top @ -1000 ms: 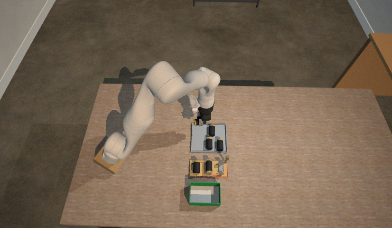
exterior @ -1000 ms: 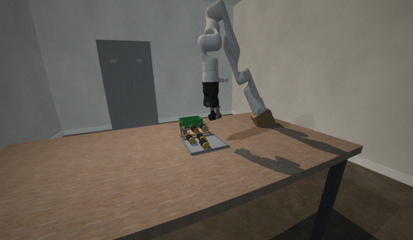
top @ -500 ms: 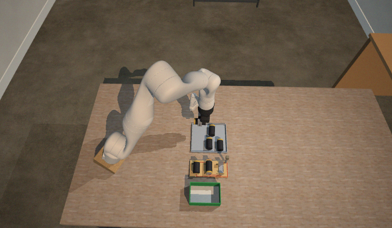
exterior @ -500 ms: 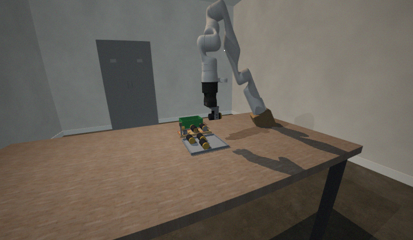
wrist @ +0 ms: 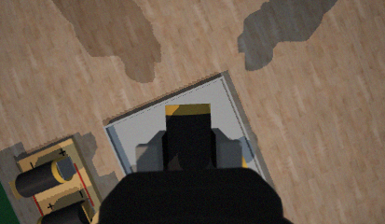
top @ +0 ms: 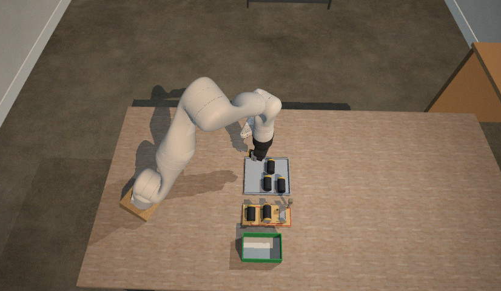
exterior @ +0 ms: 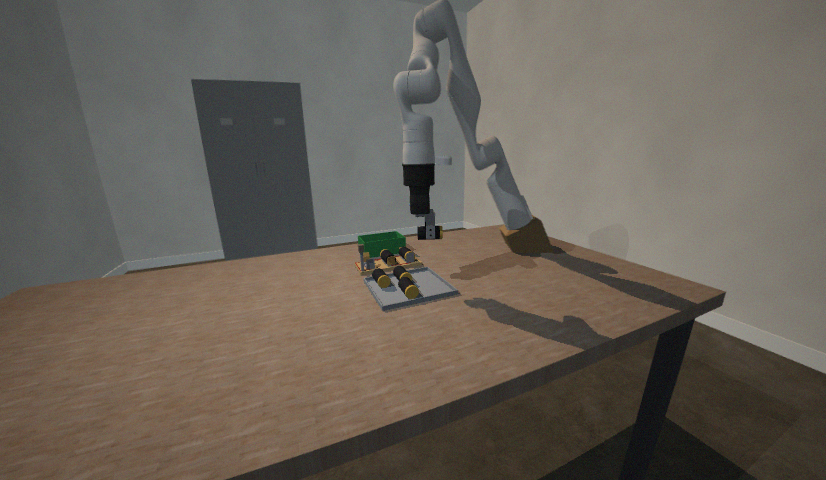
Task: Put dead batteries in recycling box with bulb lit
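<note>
My gripper (top: 253, 154) is shut on a black battery with a yellow end (wrist: 187, 135) and holds it above the far left corner of the grey tray (top: 266, 174). The held battery also shows in the exterior view (exterior: 431, 231). Three batteries lie on the tray (top: 270, 165) (top: 267, 183) (top: 281, 184). Two batteries (top: 250, 213) (top: 267, 213) sit in the wooden holder (top: 265, 214). The bulb post (top: 290, 200) stands at the holder's right end; I cannot tell whether it is lit. The green recycling box (top: 261, 247) stands on the table in front of the holder and looks empty.
The arm's base (top: 140, 207) stands on a wooden block at the table's left. The table edges are far from the tray. A wooden cabinet (top: 476, 83) stands off the table at the right.
</note>
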Robot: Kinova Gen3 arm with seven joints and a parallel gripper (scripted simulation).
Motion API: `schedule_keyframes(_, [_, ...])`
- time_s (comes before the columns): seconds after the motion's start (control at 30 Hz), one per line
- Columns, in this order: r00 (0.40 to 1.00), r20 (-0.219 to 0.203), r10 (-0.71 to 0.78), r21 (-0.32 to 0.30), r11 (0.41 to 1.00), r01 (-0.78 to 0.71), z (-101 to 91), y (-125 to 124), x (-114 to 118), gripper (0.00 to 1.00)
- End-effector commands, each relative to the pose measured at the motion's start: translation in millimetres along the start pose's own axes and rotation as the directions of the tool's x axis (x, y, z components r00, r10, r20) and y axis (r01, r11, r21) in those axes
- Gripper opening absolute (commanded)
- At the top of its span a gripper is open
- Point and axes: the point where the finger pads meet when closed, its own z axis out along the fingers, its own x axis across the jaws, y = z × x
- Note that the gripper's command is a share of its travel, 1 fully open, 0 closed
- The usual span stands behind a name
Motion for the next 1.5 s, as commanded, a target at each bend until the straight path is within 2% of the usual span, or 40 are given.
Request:
schedule_keyframes(0.0, [0.999,-0.004,0.041,-0.002,0.999,-0.041,-1.5,-1.4,1.3,0.57])
schedule_keyframes(0.27, [0.985,-0.004,0.173,-0.001,0.985,-0.173,-1.5,-1.4,1.3,0.57])
schedule_keyframes(0.6, [0.926,-0.004,0.377,-0.001,0.926,-0.377,-1.5,-1.4,1.3,0.57])
schedule_keyframes(0.67, [0.926,-0.004,0.377,-0.001,0.926,-0.377,-1.5,-1.4,1.3,0.57])
schedule_keyframes(1.17, [0.78,-0.004,0.625,0.001,0.78,-0.625,-1.5,-1.4,1.3,0.57])
schedule_keyframes(1.23, [0.78,-0.004,0.625,0.001,0.78,-0.625,-1.5,-1.4,1.3,0.57])
schedule_keyframes(1.47, [0.702,-0.004,0.713,0.001,0.702,-0.713,-1.5,-1.4,1.3,0.57])
